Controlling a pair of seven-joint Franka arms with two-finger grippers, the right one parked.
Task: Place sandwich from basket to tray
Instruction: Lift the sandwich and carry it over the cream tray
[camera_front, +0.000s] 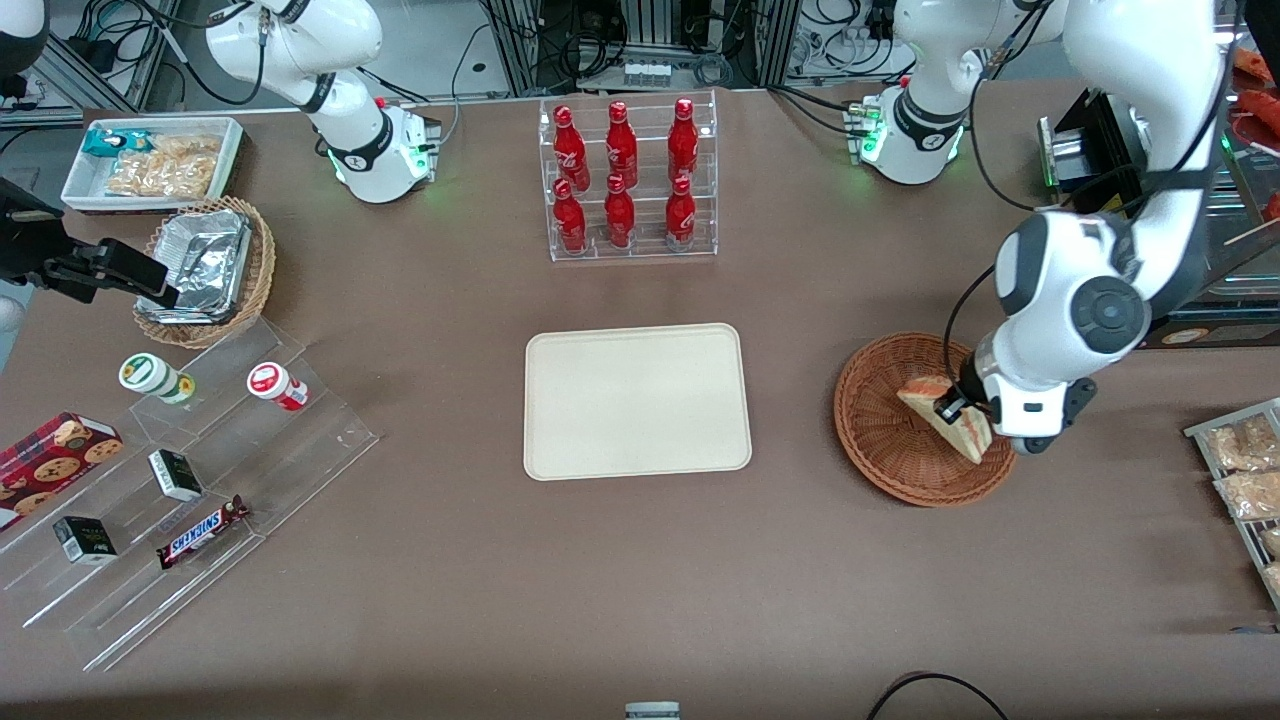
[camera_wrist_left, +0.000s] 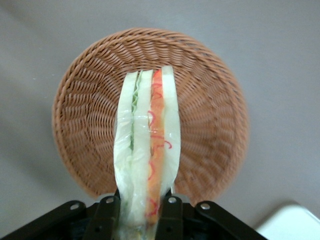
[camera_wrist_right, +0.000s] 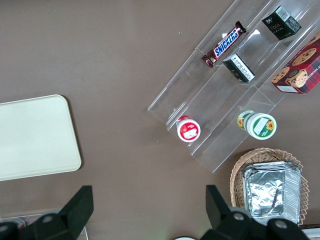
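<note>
Clear acrylic stepped stand (camera_front: 180, 480) with snacks toward the parked arm's end, we log cream tray (camera_front: 637, 400) bare mid-table, bottle rack (camera_front: 628, 180) farther from the camera, wicker basket (camera_front: 905, 420), gripper (camera_front: 955, 410) above it, fingers (camera_wrist_left: 170, 215) clamping sandwich (camera_front: 950, 415), lifted.

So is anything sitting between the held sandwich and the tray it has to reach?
Nothing visible. The tool is shut on the sandwich above the basket; only bare tabletop separates the basket from the tray, whose surface holds nothing.

Even overhead light, soft shadows; glare on foil container (camera_front: 200, 262) (wrist edges blurred).
</note>
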